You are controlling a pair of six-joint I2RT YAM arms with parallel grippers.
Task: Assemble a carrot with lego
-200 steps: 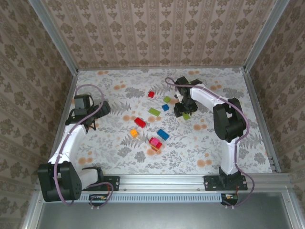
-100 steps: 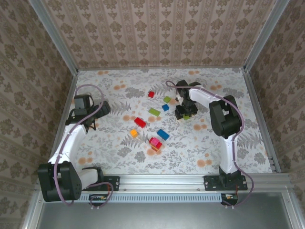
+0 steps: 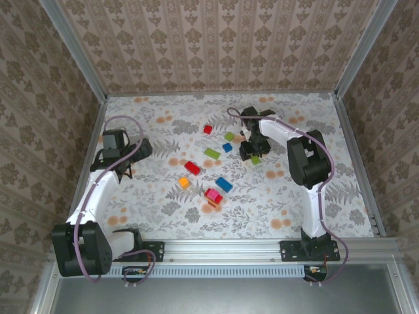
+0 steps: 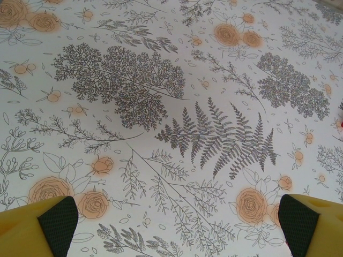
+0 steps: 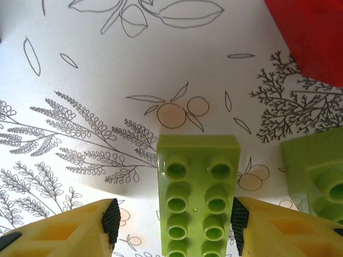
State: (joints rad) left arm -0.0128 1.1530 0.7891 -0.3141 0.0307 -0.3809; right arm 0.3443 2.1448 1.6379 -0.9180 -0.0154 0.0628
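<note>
The lego lies scattered mid-table: a small red brick, a green square brick, a blue brick, a green oblong brick, a red brick, an orange brick, another blue brick and a magenta-topped stack. My right gripper straddles a light-green oblong brick, studs up on the table. The right pad touches it and the left pad stands apart. My left gripper hangs open over bare table.
In the right wrist view another green brick lies close on the right and a red brick sits beyond it. The floral table is walled by metal rails and patterned panels. Open room lies along the front.
My right gripper has shifted a little toward the light-green brick and come down around it, its jaws narrowing slightly. The left arm has stayed still.
</note>
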